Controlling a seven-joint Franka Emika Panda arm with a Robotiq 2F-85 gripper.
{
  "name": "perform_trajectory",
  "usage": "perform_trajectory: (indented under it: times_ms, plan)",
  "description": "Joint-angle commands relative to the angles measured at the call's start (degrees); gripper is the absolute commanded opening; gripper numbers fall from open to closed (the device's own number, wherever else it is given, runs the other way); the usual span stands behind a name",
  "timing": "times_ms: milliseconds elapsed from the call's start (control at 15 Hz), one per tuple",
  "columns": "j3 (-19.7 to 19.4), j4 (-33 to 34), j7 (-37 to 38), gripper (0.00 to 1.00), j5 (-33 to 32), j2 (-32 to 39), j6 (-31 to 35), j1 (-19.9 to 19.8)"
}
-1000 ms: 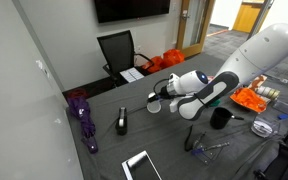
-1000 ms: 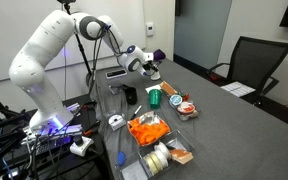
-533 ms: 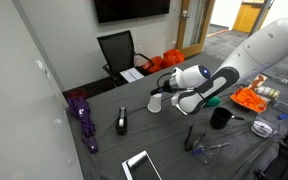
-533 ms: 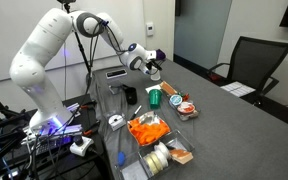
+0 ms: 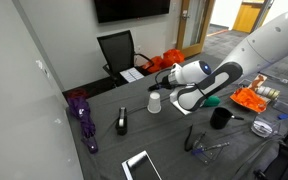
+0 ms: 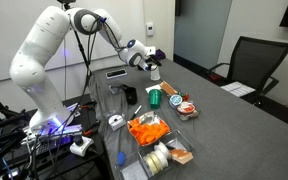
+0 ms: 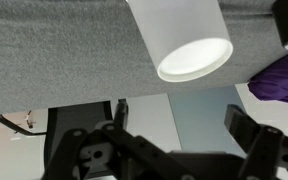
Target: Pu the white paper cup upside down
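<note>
The white paper cup (image 5: 154, 102) stands on the grey table (image 5: 174, 150) and looks wider at the bottom, with its narrower end up. It also shows in an exterior view (image 6: 155, 73). In the wrist view, which is upside down, the cup (image 7: 179, 35) points its bright round end at the camera. My gripper (image 5: 168, 84) is open and empty, just above and beside the cup, not touching it. Its fingers frame empty space in the wrist view (image 7: 176, 115), and it shows in an exterior view (image 6: 148, 60).
A black mug (image 5: 220, 118) stands near the arm. A purple umbrella (image 5: 81, 112), a black object (image 5: 121, 122), a flat white card (image 5: 141, 165), glasses (image 5: 209, 148) and orange packets (image 5: 249, 98) lie around. A green cup (image 6: 156, 97) is close by. A black chair (image 5: 117, 50) stands behind the table.
My gripper has drawn back up and away from the cup, which now stands free on the table.
</note>
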Motion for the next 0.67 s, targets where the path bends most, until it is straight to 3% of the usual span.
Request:
perform_trajectory:
  times_ms: [0,600]
  plan:
    - [-1.4,-4.9,-0.3,1.00,2.6,-4.4,0.0,1.6]
    - [-7.6,-14.6,0.0,1.00,8.4,-12.4,-2.3,8.6]
